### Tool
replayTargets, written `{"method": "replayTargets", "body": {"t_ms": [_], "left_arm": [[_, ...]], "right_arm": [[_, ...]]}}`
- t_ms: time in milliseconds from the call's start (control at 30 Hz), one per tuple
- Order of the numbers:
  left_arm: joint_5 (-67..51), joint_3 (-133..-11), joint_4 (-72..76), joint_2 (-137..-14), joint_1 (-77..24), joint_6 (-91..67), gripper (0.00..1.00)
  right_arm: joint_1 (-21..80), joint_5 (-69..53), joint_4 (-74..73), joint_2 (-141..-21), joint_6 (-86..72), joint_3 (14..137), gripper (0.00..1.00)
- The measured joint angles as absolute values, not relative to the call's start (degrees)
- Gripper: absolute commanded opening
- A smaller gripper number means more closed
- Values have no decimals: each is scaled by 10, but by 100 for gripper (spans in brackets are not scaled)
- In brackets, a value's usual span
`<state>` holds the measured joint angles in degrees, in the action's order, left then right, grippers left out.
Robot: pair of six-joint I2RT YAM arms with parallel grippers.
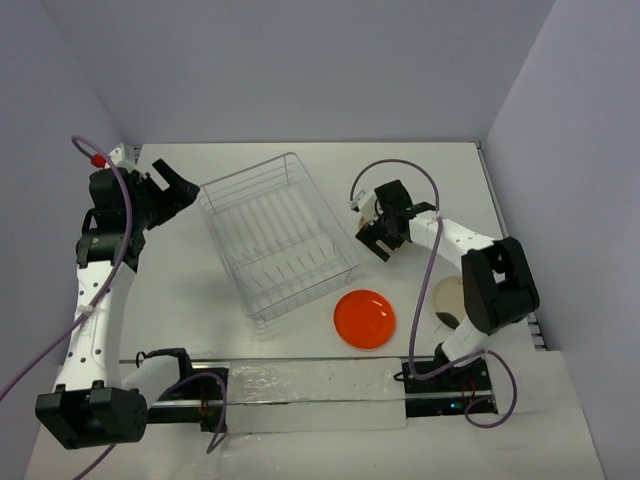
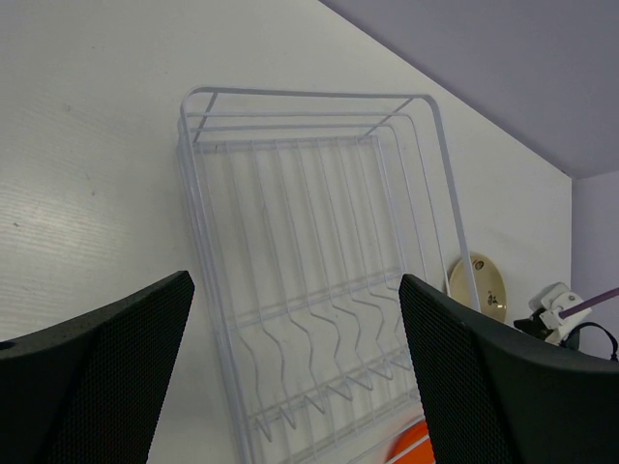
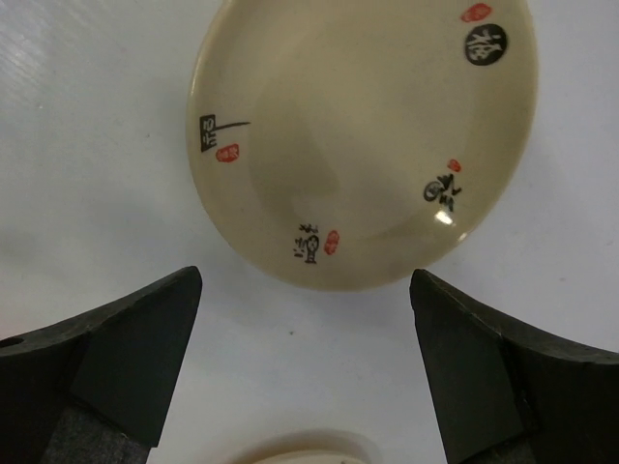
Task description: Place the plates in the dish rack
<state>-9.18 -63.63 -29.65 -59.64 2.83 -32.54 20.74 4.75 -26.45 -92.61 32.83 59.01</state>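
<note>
The dish rack, a silvery wire basket with nothing in it, stands at mid table. An orange-red plate lies flat just in front of its right corner, and its edge shows in the left wrist view. A cream plate with small dark and red marks lies right of the rack. My right gripper hovers open above its near edge and touches nothing. Another cream plate lies half hidden behind the right arm. My left gripper stands open left of the rack, holding nothing.
The white table is walled at the back and on both sides. A rounded cream rim shows at the bottom of the right wrist view. Purple cables loop off both arms.
</note>
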Motion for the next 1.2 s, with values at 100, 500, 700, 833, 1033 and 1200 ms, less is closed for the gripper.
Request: {"method": "replayTargets", "body": {"t_ms": [100,500,700,833,1033,1200], "left_arm": [[-89,-638,-299,-602,28,-325,96],[-73,-638,-310,-608,28,-324,96],[-69,-638,-311,-611,28,-324,96],[-65,-640,-312,-615,28,-323,96],[-62,-641,-315,-617,28,-323,96],[-58,-642,-316,-617,28,-323,95]], "right_arm": [[214,50,-259,-960,332,596,91],[221,87,-215,-1007,349,605,69],[223,94,-200,-1025,359,615,58],[224,94,-195,-1036,365,623,45],[225,95,-193,-1051,375,636,37],[225,95,-193,-1056,380,644,26]]}}
